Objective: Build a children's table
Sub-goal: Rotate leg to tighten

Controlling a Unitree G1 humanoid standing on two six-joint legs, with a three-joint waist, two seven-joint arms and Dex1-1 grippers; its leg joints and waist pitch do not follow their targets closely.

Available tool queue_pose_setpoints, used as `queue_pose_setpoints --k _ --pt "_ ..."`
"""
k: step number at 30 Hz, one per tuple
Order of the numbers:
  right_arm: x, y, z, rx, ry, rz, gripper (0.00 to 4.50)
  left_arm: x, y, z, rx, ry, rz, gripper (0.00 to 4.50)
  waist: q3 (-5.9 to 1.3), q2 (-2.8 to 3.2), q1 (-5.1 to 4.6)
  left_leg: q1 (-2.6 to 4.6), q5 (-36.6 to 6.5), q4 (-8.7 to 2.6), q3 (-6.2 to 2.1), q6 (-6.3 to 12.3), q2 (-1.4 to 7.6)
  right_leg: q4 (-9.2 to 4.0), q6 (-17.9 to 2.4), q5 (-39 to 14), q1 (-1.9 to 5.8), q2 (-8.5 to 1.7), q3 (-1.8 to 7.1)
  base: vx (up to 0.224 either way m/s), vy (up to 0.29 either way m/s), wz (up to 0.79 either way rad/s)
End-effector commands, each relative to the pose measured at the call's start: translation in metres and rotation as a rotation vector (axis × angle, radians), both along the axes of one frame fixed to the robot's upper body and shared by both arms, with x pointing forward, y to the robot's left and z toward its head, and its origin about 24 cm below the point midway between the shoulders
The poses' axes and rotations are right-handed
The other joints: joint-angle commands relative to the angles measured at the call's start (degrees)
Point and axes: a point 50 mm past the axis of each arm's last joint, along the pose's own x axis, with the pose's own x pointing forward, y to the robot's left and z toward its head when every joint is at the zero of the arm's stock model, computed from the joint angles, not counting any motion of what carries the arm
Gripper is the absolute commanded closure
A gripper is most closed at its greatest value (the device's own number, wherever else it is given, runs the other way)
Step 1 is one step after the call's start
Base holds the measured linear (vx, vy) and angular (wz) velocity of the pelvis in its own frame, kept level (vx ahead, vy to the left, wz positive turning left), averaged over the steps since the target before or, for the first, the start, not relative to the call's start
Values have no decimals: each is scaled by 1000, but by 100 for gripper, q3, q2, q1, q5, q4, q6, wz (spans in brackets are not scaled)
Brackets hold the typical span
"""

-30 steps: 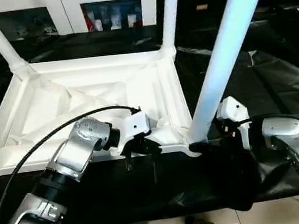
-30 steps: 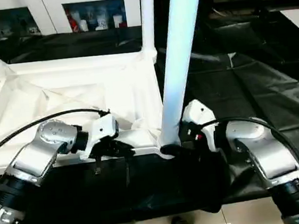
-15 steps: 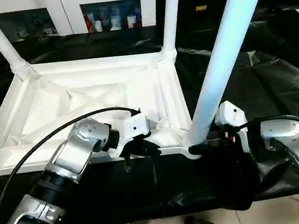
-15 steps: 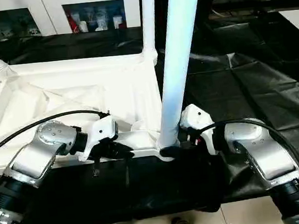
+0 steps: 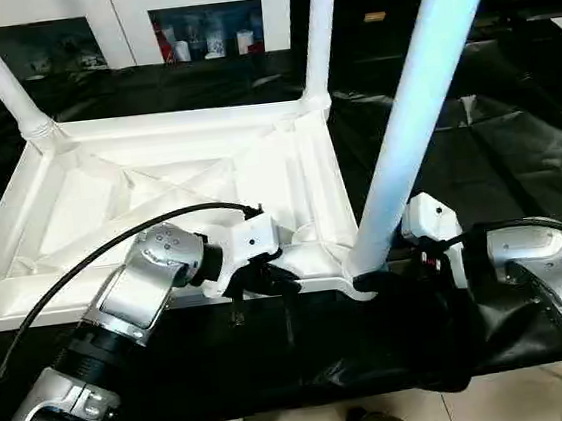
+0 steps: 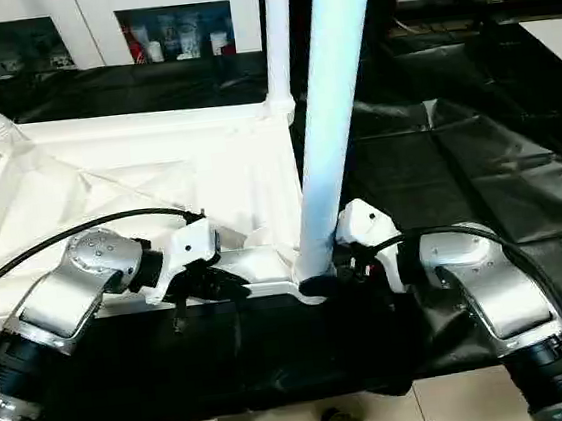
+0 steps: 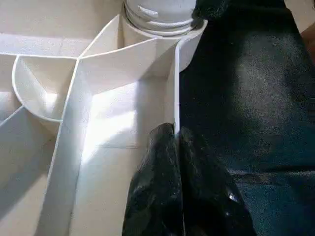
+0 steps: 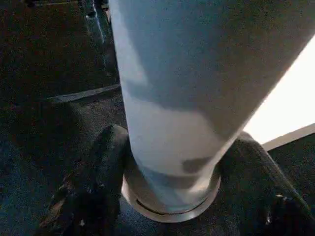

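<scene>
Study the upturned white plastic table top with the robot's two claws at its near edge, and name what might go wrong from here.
1. The right claw grips only the base of the tall white tapered tube leg, so the leg could lean or pop from its corner socket.
2. The left claw pinches just the thin near rim of the white ribbed plastic table top; the top could slip on the black sheet.

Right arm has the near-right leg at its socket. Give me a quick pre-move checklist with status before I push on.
1. Left gripper pinching the table top near rim: ok.
2. Right gripper fingers either side of the near-right leg base: ok.
3. Leg base in the corner socket: ok; fully seated: cannot tell.
4. Leg upright: not ok, it leans.
5. Two far legs standing: ok.
6. Near-left socket filled: cannot tell.
</scene>
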Motion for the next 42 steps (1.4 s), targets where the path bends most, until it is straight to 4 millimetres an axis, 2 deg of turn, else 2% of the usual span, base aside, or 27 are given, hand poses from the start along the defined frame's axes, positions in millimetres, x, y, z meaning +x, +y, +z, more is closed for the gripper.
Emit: queue_pose_setpoints --k 1,3,5,6,7,8,10,12,16,17,19,20,25,26,28,31,32,34,35,36,38,39,42 --pt "7 -8 -11 -26 33 -134 207 -3 -3 -6 8 33 -7 450 -338 -44 -3 72 -1297 -374 -36 518 134 -343 -1303 -1663 321 -140 113 0 0 0" --pt "13 -10 -18 -21 35 -251 207 2 -4 -7 5 24 41 450 -322 -48 -24 66 -1458 -390 -42 432 126 -372 -1224 -1929 308 -139 111 0 0 0" --pt "19 -9 -25 -5 41 -370 207 8 -7 -8 5 4 97 450 -306 -50 -77 59 -1735 -419 -71 225 99 -430 -1010 -2531 285 -134 88 0 0 0" --pt "22 -6 -28 12 38 -451 207 13 -11 -8 0 -12 142 450 -311 -51 -86 66 -1770 -423 -85 183 98 -434 -960 -2611 288 -141 83 0 0 0" --pt "25 -2 -32 24 40 -517 207 17 -14 -9 -4 -21 174 450 -300 -51 -102 96 -1826 -413 -66 144 95 -468 -894 -2664 241 -128 105 0 0 0" --pt "28 4 -36 39 42 -612 207 22 -20 -9 -12 -31 216 450 -307 -42 -126 79 -1883 -424 -88 111 83 -467 -855 -2725 251 -131 93 0 0 0" --pt "29 7 -38 45 43 -642 207 24 -22 -9 -15 -35 238 450 -313 -48 -146 69 -1929 -435 -95 57 75 -478 -789 -2754 241 -124 82 0 0 0" --pt "35 15 -43 83 72 -782 207 31 -32 -11 -16 -44 291 450 -313 -23 -157 92 -1988 -431 -88 69 73 -486 -794 -2674 207 -115 93 0 0 0" --pt "47 35 -47 119 92 -968 207 40 -52 -13 -9 -49 361 450 -319 -1 -176 110 -2193 -450 -109 -57 57 -507 -744 -2753 197 -115 71 0 0 0" --pt "50 41 -48 131 101 -1009 208 42 -57 -14 -6 -51 374 450 -321 36 -167 113 -2172 -457 -116 -78 61 -501 -737 -2656 200 -119 74 0 0 0" --pt "55 50 -48 143 116 -1055 208 44 -63 -16 -2 -55 391 450 -333 24 -176 116 -2176 -458 -108 -90 58 -491 -766 -2419 202 -101 74 0 0 0" --pt "56 57 -47 137 108 -1044 208 45 -66 -16 0 -58 392 450 -333 46 -177 96 -2133 -466 -111 -109 57 -468 -812 -2213 221 -100 76 0 0 0" --pt "58 66 -38 149 48 -957 208 46 -68 -14 -1 -76 365 450 -340 41 -150 85 -2050 -475 -96 -42 69 -443 -901 -1806 273 -110 82 0 0 0" --pt "57 66 -34 161 32 -936 174 45 -67 -14 -4 -80 348 450 -342 43 -142 90 -2006 -476 -92 -18 73 -443 -922 -1751 277 -112 85 0 0 0" --pt "56 63 -22 195 -18 -883 141 43 -64 -13 -4 -93 308 450 -348 35 -130 82 -1921 -474 -88 39 77 -435 -951 -1632 300 -116 87 0 0 0" --pt "53 47 -4 199 -65 -785 126 39 -57 -12 -14 -92 276 450 -372 19 -119 56 -1533 -446 -67 185 84 -384 -1118 -1144 350 -122 96 0 0 0" --pt "52 42 -1 195 -70 -757 110 38 -55 -12 -16 -90 266 450 -398 3 -103 54 -1296 -421 -64 280 83 -347 -1210 -861 390 -121 94 0 0 0" --pt "48 30 6 163 -79 -688 90 35 -51 -12 -13 -84 247 450 -399 13 -96 50 -954 -388 -34 454 84 -302 -1393 -390 388 -117 104 0 0 0" --pt "46 24 8 145 -84 -663 90 33 -49 -12 -11 -83 239 450 -398 18 -83 52 -913 -391 -38 494 91 -296 -1438 -323 401 -117 97 0 0 0" --pt "42 15 10 109 -90 -608 82 31 -46 -12 -17 -79 218 450 -399 -2 -76 46 -750 -366 -19 615 90 -277 -1541 -149 409 -120 104 0 0 0" --pt "35 3 12 45 -97 -516 52 28 -41 -11 -24 -67 193 450 -379 4 -24 60 -790 -367 -12 704 114 -285 -1578 -251 404 -121 103 0 0 0" --pt "35 3 12 45 -97 -516 46 28 -41 -11 -24 -67 193 450 -379 4 -24 60 -790 -367 -12 704 114 -285 -1578 -251 404 -121 103 0 0 0" --pt "26 -7 13 4 -81 -420 28 22 -36 -10 -34 -53 139 450 -352 -9 22 67 -1041 -376 -5 680 133 -327 -1511 -759 376 -140 118 0 0 0"
